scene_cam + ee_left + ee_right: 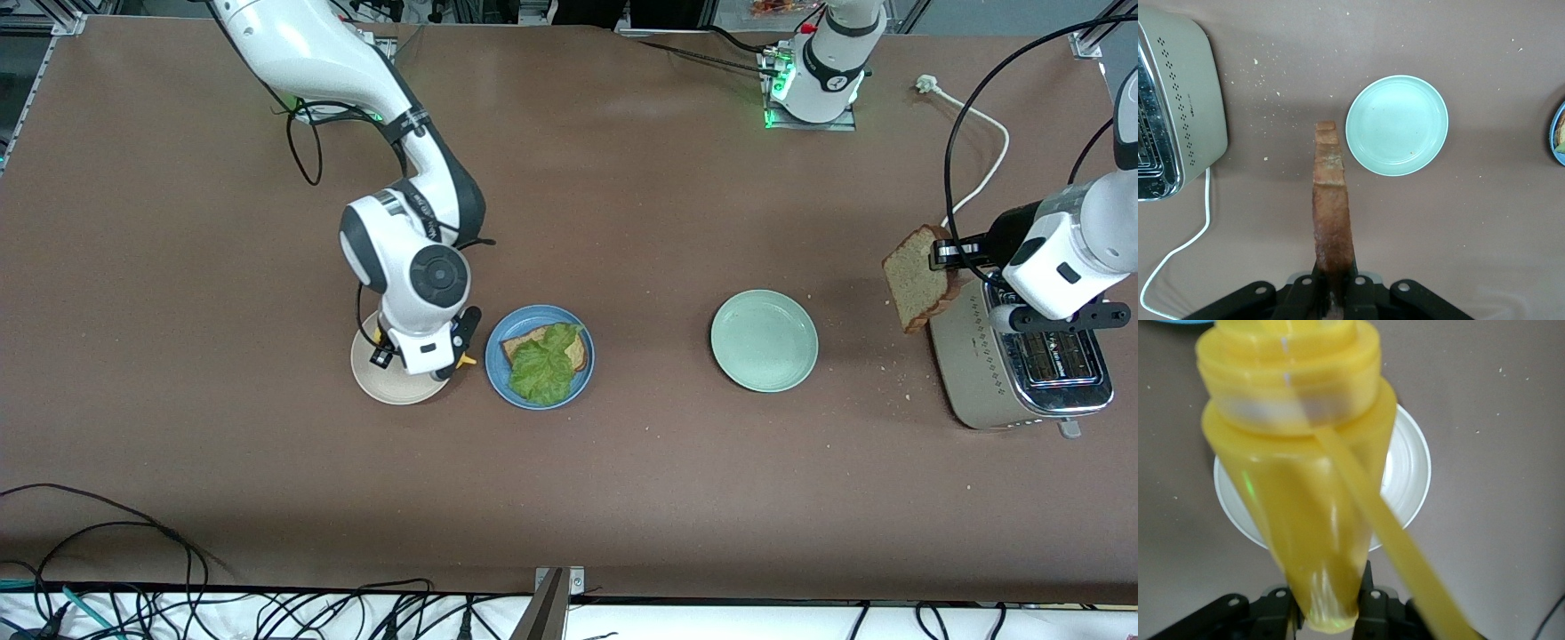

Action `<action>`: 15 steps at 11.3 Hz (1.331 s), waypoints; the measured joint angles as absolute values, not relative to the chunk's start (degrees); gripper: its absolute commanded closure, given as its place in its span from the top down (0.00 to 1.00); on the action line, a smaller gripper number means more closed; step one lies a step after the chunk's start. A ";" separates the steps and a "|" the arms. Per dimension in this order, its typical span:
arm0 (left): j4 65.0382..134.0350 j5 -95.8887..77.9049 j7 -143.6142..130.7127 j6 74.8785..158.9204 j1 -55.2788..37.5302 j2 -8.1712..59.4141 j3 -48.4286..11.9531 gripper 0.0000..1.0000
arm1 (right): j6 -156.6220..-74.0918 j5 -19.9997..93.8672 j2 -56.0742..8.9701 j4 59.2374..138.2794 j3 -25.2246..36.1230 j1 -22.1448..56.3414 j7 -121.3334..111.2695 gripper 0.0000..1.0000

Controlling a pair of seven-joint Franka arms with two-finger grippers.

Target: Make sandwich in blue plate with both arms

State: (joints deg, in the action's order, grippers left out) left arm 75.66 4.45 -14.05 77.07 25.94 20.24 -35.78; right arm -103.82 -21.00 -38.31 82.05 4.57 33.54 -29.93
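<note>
The blue plate (533, 314) holds one bread slice (523, 341) with a crinkly green lettuce leaf (542, 366) on top. My left gripper (944, 255) is shut on a second bread slice (917, 277), held on edge in the air beside the toaster. In the left wrist view that slice (1331, 200) sticks straight out from the left gripper (1336, 293). My right gripper (425, 363) hangs over the beige plate (373, 380), next to the blue plate. It is shut on a yellow squeeze bottle (1298, 453), which fills the view from the right gripper (1328, 603).
A pale green plate (764, 340) lies between the blue plate and the silver toaster (1013, 373), and it shows bare in the left wrist view (1397, 125). The toaster's white cord (987, 124) runs toward the left arm's base. Crumbs dot the brown table near the toaster.
</note>
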 measured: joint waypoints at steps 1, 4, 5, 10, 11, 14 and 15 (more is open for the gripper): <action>75.66 4.45 -14.05 77.07 25.95 20.24 -35.78 0.00 | -102.87 -22.24 -38.31 82.05 4.60 34.41 -29.09 0.00; 75.66 4.45 -14.05 77.07 25.94 20.25 -35.80 0.00 | -101.00 -26.13 -38.55 82.20 4.65 37.10 -26.36 0.00; 75.67 4.45 -14.05 77.07 25.94 20.26 -35.81 0.00 | -100.44 -27.34 -38.85 82.42 4.65 38.34 -24.99 0.00; 75.68 4.45 -14.05 77.07 25.93 20.70 -35.85 0.00 | -99.10 -33.28 -42.37 82.59 4.70 42.26 -18.13 0.00; 75.68 4.45 -14.05 77.07 25.93 20.73 -35.85 0.00 | -99.10 -34.46 -43.31 82.60 4.70 42.75 -16.84 0.00; 75.68 4.45 -14.05 77.07 25.93 20.73 -35.88 0.00 | -99.08 -36.72 -45.53 82.60 4.87 44.74 -13.46 0.00; 75.68 4.45 -14.05 77.07 25.93 20.73 -35.88 0.00 | -99.08 -36.87 -45.91 82.60 5.37 45.42 -13.25 0.00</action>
State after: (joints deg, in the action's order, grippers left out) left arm 75.68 4.45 -14.05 77.07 25.93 20.73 -35.88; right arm -99.08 -36.87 -45.91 82.60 5.37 45.42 -13.25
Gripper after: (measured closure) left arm 0.903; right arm 0.678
